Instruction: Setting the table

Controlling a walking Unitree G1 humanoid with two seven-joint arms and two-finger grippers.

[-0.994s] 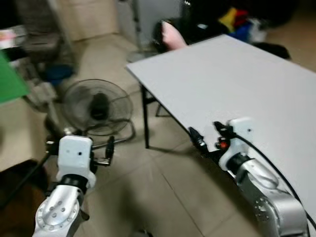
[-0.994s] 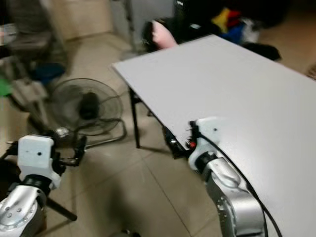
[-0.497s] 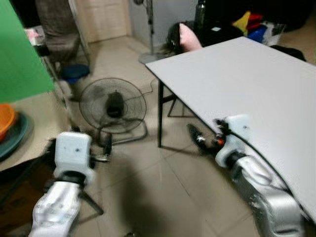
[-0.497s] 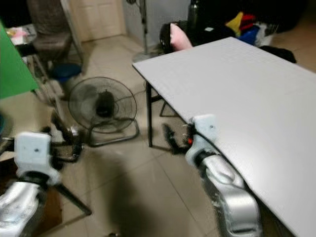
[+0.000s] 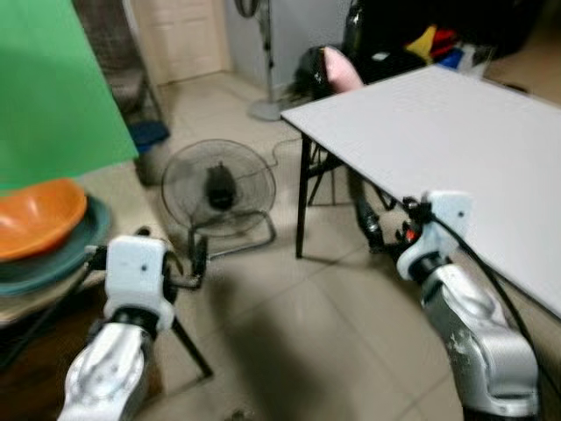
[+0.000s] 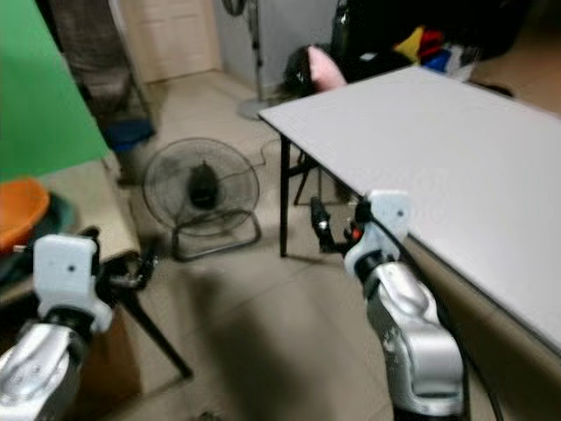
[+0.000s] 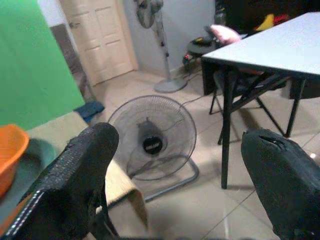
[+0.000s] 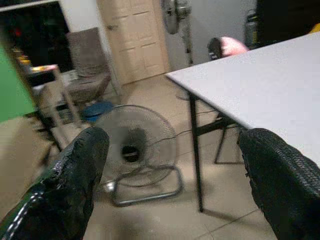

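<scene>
Table (image 5: 456,123): bare, nothing set. Bowl (image 5: 35,215), plates (image 5: 53,263): still stacked. Both grippers: spread, empty.

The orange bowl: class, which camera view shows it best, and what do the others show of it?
The left eye view: the orange bowl, cut off by the left edge, sits on a teal dish. The right eye view cuts it at the edge; the left wrist view catches just its rim; the right wrist view looks elsewhere.

Bare grey table (image 5: 456,123), tiled floor (image 5: 289,324) with floor fan (image 5: 219,189)
</scene>
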